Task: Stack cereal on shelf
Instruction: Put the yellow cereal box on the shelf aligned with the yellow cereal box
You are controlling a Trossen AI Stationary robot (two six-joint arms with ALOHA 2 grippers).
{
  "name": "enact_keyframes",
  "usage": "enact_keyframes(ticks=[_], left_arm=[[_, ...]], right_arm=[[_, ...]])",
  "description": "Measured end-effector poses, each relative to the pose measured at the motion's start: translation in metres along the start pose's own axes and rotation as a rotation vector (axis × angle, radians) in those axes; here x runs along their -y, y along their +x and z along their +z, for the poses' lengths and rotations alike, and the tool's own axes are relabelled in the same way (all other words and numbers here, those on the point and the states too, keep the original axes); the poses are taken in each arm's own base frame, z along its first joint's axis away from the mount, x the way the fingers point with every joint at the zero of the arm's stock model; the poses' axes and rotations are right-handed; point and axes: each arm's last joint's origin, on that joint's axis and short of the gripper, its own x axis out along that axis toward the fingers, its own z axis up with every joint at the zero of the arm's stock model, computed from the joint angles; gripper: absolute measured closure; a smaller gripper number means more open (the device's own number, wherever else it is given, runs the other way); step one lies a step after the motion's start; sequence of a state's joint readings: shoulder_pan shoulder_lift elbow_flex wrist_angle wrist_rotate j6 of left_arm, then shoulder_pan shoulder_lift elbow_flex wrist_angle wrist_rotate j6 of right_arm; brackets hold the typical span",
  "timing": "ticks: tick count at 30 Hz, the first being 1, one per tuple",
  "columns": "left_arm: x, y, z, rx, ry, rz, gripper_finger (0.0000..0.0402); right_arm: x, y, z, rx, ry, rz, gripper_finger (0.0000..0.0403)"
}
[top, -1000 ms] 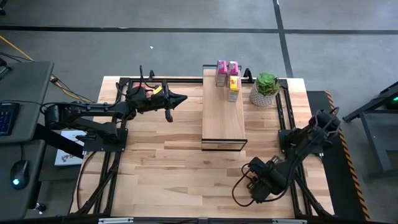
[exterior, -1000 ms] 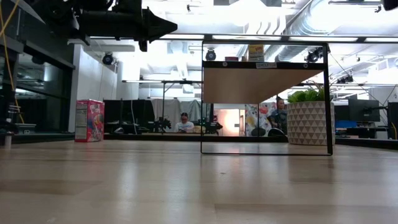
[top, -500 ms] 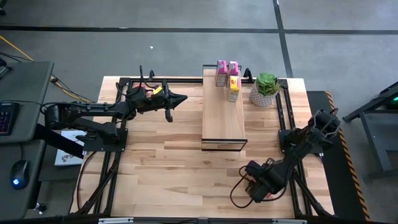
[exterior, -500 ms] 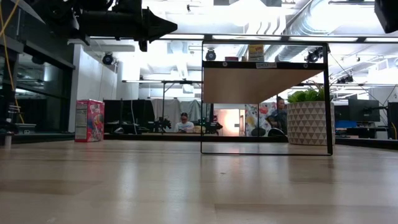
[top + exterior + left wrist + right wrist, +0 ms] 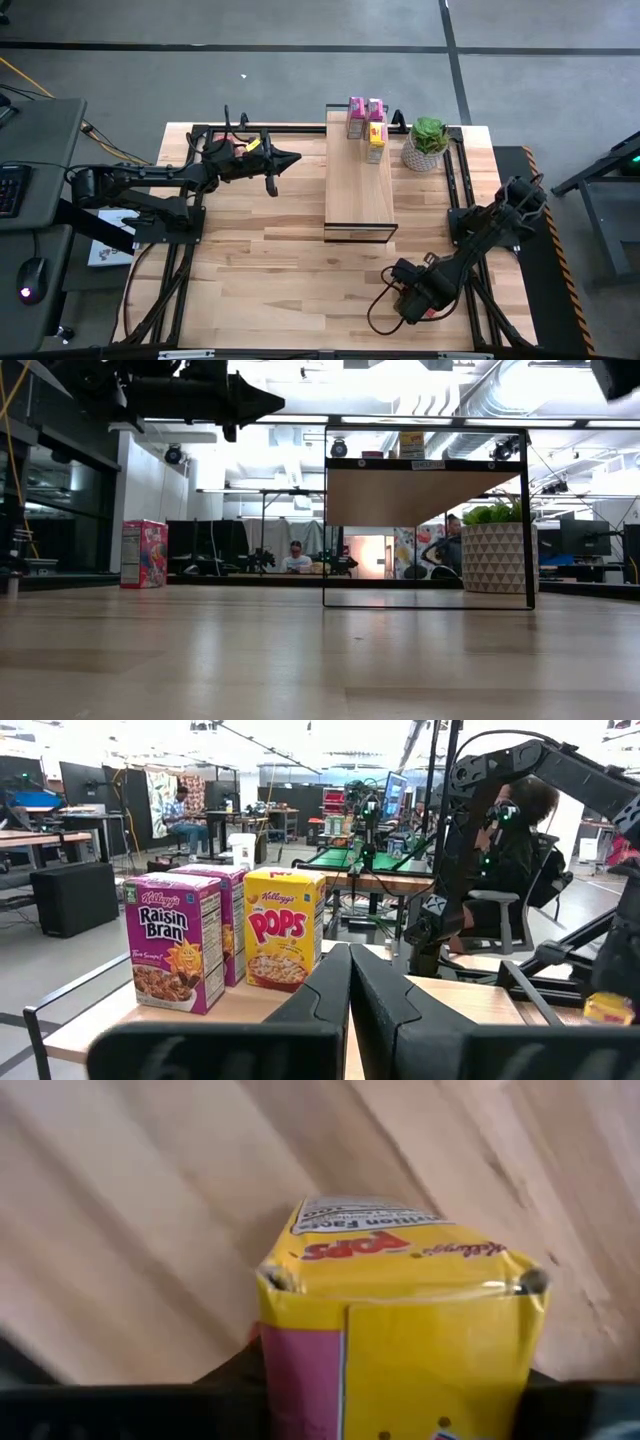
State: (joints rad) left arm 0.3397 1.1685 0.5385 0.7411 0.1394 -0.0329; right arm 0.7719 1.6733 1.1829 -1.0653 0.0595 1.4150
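Right tool (image 5: 408, 303): low over the surface's (image 5: 270, 260) near edge, clamped on a yellow cereal box (image 5: 400, 1320). Left tool (image 5: 288, 158): fingers together, beside the shelf (image 5: 358, 185), which carries three boxes (image 5: 366, 122) at its far end.

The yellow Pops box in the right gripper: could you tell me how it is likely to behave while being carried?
The yellow Pops box is thin cardboard, so probably light but crushable under a hard squeeze. It looks tall and narrow, like its twin on the shelf, so it may tip when set down.
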Motion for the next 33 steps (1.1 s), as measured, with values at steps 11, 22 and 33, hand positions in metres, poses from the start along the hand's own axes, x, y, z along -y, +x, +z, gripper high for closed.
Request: enact_keyframes(ticks=[11, 22, 33], left_arm=[[0.004, -0.021, 0.023, 0.034, 0.005, -0.001, 0.0402], [0.007, -0.041, 0.038, 0.036, 0.005, -0.015, 0.0401], [0.007, -0.041, 0.036, 0.019, 0.004, -0.015, 0.0402]], right_arm=[[-0.029, -0.099, 0.018, 0.287, -0.132, 0.187, 0.0273], [0.003, -0.218, 0.107, 0.855, -0.154, 0.163, 0.0270], [0.105, -0.194, 0.198, 0.540, 0.207, -0.156, 0.0270]])
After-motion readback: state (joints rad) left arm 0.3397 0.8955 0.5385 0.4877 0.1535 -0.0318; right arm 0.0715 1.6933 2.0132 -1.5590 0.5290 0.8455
